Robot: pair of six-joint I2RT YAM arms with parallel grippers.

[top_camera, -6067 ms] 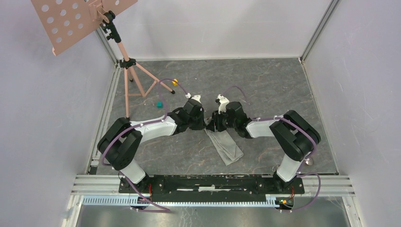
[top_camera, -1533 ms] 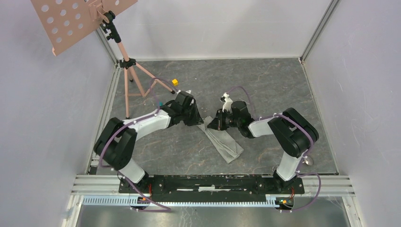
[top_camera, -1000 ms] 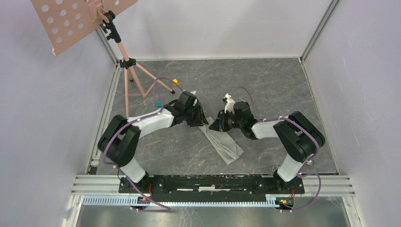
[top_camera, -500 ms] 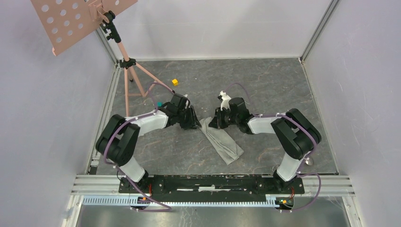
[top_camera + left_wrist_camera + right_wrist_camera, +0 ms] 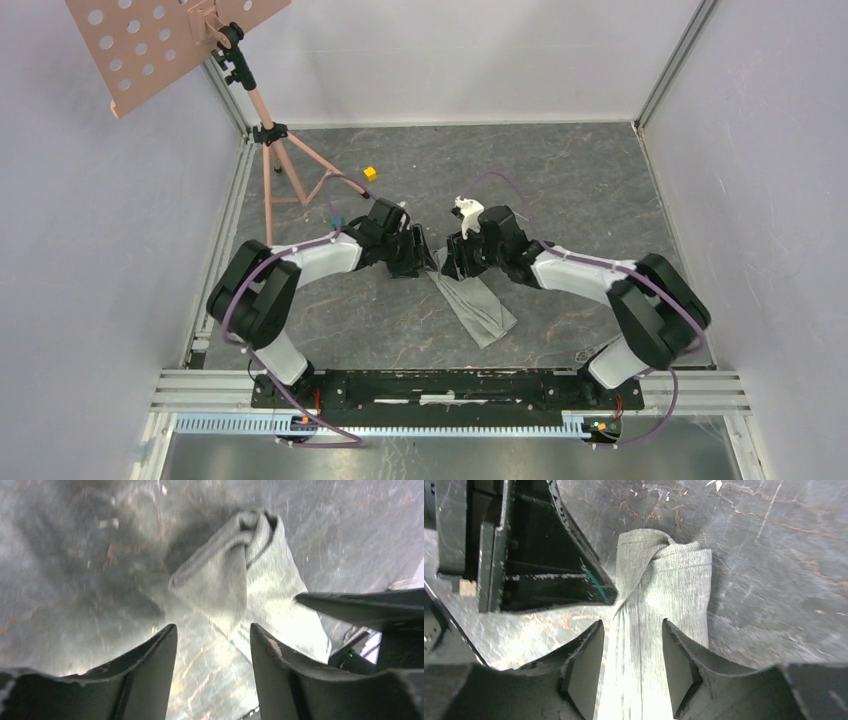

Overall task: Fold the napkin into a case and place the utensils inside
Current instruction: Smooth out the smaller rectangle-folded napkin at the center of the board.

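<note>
**Bunched end can spoil the fold**

The napkin (image 5: 480, 305) lies as a narrow strip at the centre of the tabletop (image 5: 580, 190), with its upper end bunched. Your left gripper (image 5: 212, 630) and right gripper (image 5: 632, 625) both stand open and empty. They are close together, so they may collide or drag the fold apart.

top view high overhead, looking down; wrist views close, share napkin (image 5: 235, 575) end from opposite sides.
</note>
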